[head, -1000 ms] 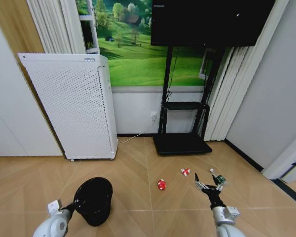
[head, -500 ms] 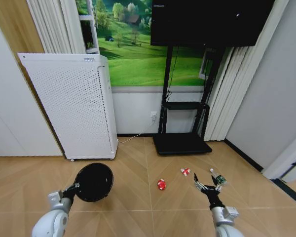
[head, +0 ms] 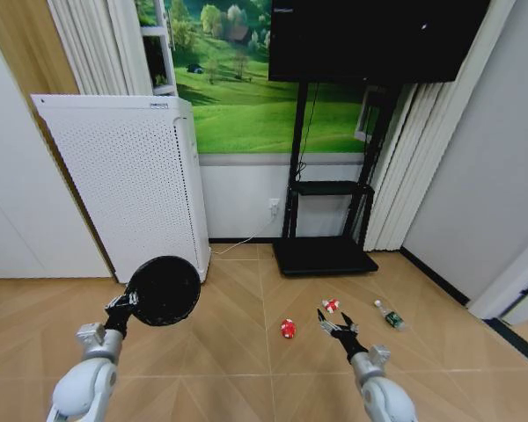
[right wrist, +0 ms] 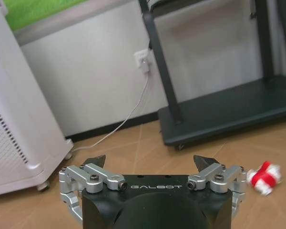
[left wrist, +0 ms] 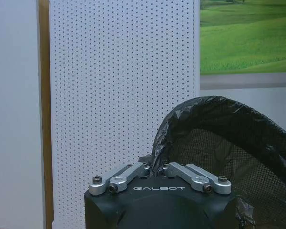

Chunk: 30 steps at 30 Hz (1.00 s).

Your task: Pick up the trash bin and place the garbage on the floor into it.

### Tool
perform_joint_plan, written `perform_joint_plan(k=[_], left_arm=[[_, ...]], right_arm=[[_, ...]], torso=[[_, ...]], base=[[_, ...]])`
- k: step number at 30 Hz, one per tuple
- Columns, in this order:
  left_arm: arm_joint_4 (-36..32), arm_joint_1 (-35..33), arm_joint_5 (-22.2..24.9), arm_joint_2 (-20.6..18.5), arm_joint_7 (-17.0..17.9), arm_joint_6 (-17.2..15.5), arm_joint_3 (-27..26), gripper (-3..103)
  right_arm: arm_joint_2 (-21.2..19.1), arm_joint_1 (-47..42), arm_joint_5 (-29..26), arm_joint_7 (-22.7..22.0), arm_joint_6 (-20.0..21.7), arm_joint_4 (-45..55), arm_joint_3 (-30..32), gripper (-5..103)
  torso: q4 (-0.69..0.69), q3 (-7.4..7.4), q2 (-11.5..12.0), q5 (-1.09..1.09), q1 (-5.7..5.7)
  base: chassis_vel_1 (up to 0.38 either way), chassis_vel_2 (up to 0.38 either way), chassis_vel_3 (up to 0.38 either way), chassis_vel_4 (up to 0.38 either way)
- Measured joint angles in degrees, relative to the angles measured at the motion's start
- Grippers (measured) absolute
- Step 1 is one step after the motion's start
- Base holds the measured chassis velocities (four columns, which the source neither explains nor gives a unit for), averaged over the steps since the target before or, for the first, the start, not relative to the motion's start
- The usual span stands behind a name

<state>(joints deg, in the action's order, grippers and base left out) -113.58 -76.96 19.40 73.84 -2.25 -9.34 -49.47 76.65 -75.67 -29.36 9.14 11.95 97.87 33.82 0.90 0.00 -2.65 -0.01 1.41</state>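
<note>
The trash bin [head: 164, 290], black wire mesh with a dark liner, hangs off the floor, tipped so a round end faces the head camera. My left gripper [head: 126, 303] is shut on its rim; in the left wrist view the gripper [left wrist: 156, 168] pinches the rim of the bin [left wrist: 229, 143]. The garbage lies on the floor: a red crumpled piece [head: 288, 329], a red-and-white wrapper [head: 332, 305] and a small bottle [head: 389, 316]. My right gripper [head: 334, 323] is open, low between the two red pieces. In the right wrist view the gripper [right wrist: 148, 162] holds nothing, with the wrapper [right wrist: 263, 174] beside it.
A tall white perforated appliance [head: 132, 189] stands on the left against the wall. A black TV stand [head: 324, 253] with a flat base sits behind the garbage, and a cable [right wrist: 121, 126] runs to a wall socket. Bare wooden floor lies in front.
My left arm has lifted the bin off the floor and tipped it onto its side. My right gripper has moved left, from beside the bottle to between the two red pieces.
</note>
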Motion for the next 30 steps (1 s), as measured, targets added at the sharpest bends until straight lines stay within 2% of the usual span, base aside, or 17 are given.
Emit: perform_joint_plan(k=[5,9,15,27,30], left_arm=[[-1.97,-0.77,-0.17,-1.56,0.06,-0.09,-0.41,4],[-2.90,-1.73,0.18,-2.32,0.60,-0.48,-0.76,4],[-3.50,-3.25,1.09,-2.25,0.76,-0.57,-1.24,4],[-4.68,-4.16,2.43,-1.77,0.66,-0.68,-1.51,4],[-4.01,-3.36,4.32,-1.79,-0.16,-0.67,-1.33,4]], right_arm=[[-1.42,6.77,-0.69,-0.88,3.17,-5.79,-5.56,100],[-1.78,12.51,-0.63,-1.36,3.83,-11.47,-10.13,100],[-1.14,15.42,-0.23,-1.93,2.72,-14.00,-13.07,100],[-0.06,14.63,2.22,-2.19,1.35,-14.66,-14.00,100],[-0.13,15.13,2.42,-2.06,1.69,-15.33,-14.23,100]], torso=[[0.00,0.00,0.00,0.01,0.00],[-0.01,0.00,0.00,0.01,0.00],[-0.01,0.00,0.00,0.00,0.00],[0.00,0.00,0.00,0.00,0.00],[0.00,0.00,0.00,0.01,0.00]], base=[[0.000,0.000,0.000,0.000],[0.000,0.000,0.000,0.000],[0.000,0.000,0.000,0.000],[0.000,0.000,0.000,0.000],[0.000,0.000,0.000,0.000]])
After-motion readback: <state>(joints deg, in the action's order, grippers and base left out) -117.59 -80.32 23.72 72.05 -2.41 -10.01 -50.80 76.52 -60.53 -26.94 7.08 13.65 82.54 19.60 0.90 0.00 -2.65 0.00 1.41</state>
